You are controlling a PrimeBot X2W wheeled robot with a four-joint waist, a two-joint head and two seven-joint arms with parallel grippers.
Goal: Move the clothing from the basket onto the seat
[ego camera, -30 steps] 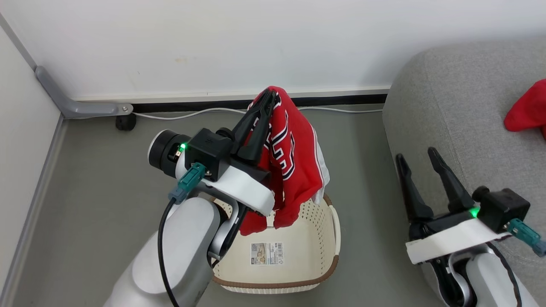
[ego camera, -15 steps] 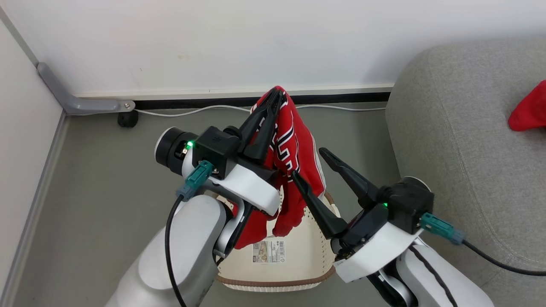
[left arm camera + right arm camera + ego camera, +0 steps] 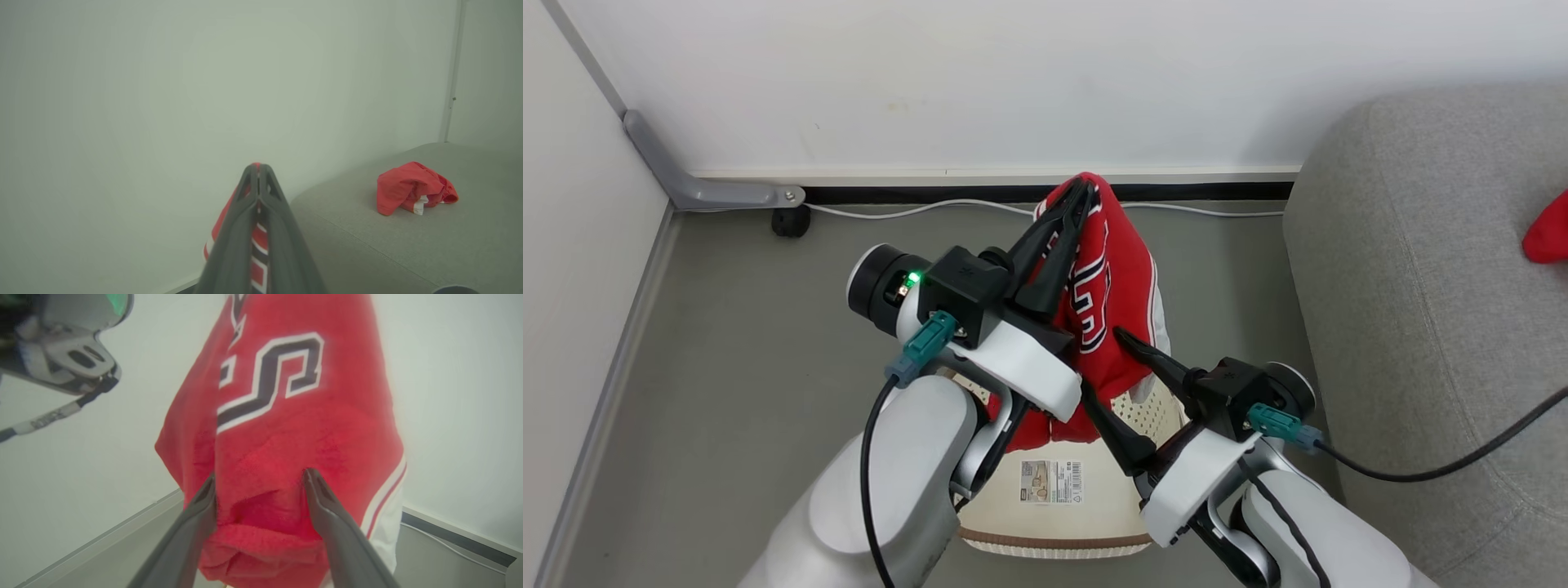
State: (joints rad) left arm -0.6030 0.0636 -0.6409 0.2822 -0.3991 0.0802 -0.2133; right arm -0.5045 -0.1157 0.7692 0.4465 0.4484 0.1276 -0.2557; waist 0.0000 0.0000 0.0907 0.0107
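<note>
Held the left gripper (image 3: pixel 1081 189) fingers pressed together on the jersey (image 3: pixel 1115 278) top fold, above the cream perforated basket (image 3: pixel 1152 404). Swung the right gripper (image 3: pixel 1101 363) in from right of the basket, fingers spread astride the limp, soft hem, not yet closed. Probably readied a handover to the right gripper for the carry to the grey woven seat (image 3: pixel 1421 245) right of the basket

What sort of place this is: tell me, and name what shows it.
Likely a living-room corner: a grey sofa seat, a laundry basket on the floor, a cable along the white wall.
</note>
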